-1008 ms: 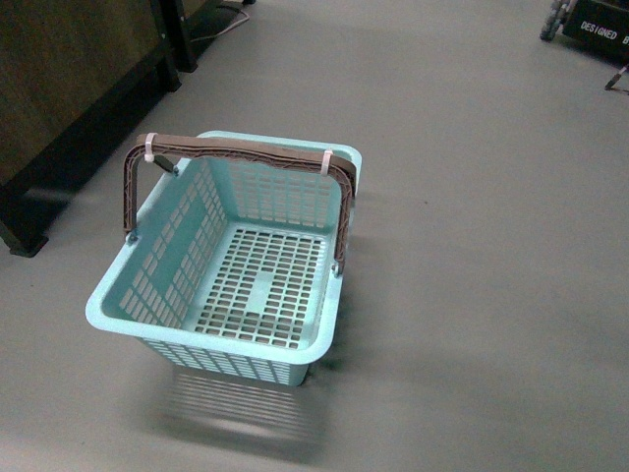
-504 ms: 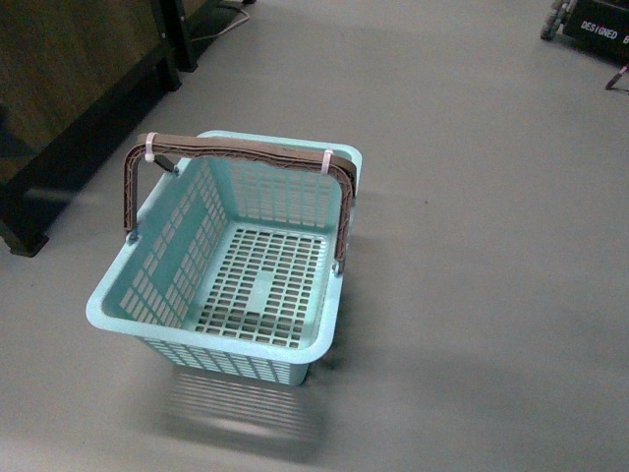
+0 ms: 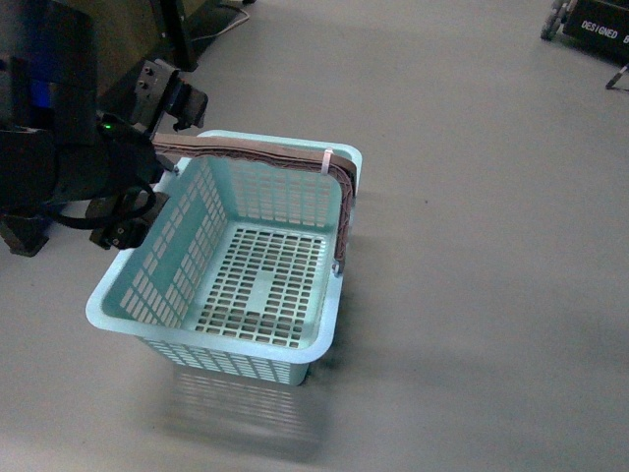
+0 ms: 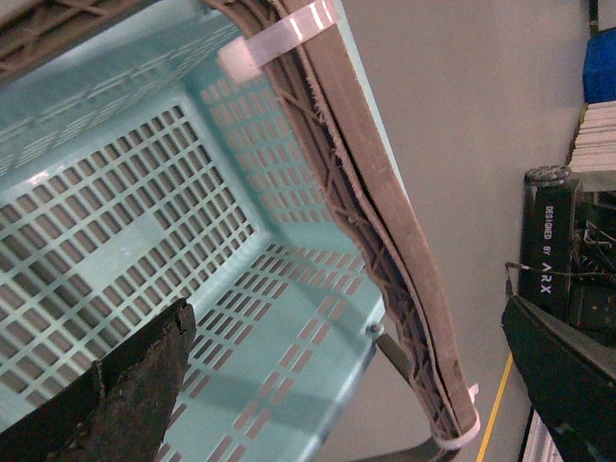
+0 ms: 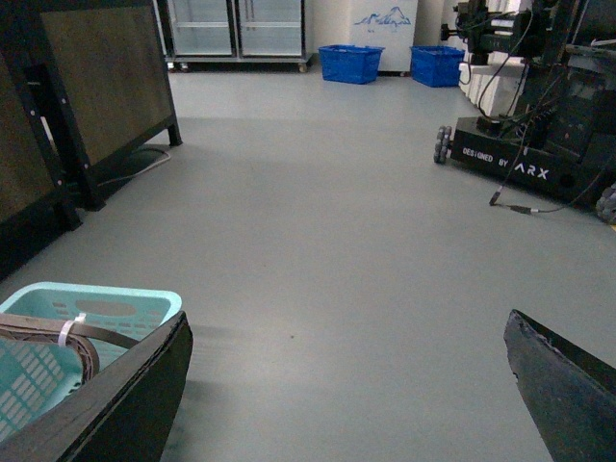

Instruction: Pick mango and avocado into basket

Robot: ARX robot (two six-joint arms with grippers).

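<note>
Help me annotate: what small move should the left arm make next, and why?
Probably close the left gripper on the basket's handle: it hangs open and empty over the light aqua slotted plastic basket, also empty, and no fruit is in view.

Grey floor (image 3: 472, 246) fills most of front view. Upper right corner: black wheeled base (image 3: 590, 25) w/ "DESIGNED" lettering. Upper left: dark stand leg (image 3: 182, 34), cable (image 3: 221, 15). Right wrist view: blue bin (image 5: 351, 64), second blue bin (image 5: 435, 65), glass-door cabinets (image 5: 236, 29) at far wall.
</note>
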